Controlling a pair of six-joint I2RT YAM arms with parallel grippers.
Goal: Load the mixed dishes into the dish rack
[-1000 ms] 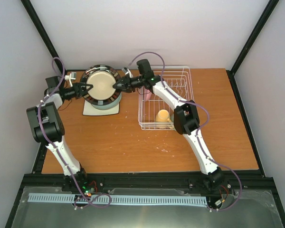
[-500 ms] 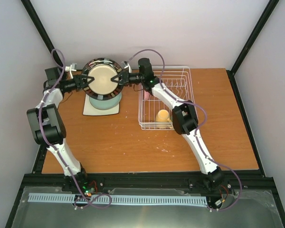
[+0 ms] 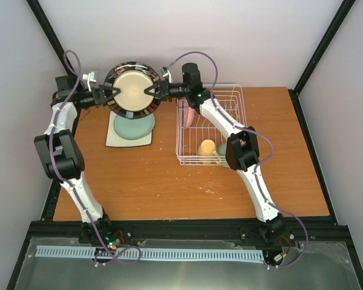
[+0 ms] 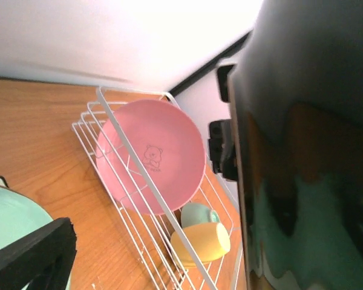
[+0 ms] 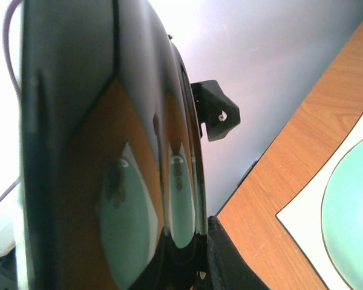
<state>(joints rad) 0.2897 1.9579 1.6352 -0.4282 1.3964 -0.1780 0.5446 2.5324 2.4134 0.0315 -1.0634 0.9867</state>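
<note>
**Glossy plate gripped from one side**

The left gripper (image 3: 112, 95) is open and the right gripper (image 3: 150, 90) clamps one edge of the black-rimmed plate (image 3: 132, 90), held above the round mint plate (image 3: 133, 125) on the square plate (image 3: 118, 140). The wire rack (image 3: 190, 162) holds an upright pink plate (image 4: 154, 154), a yellow mug (image 3: 207, 147) and a green mug (image 4: 196, 213).

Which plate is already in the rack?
The pink round plate, on edge in the dish rack. The black-rimmed plate is held by the right claw; the mint-green plate lies on the square plate.
</note>
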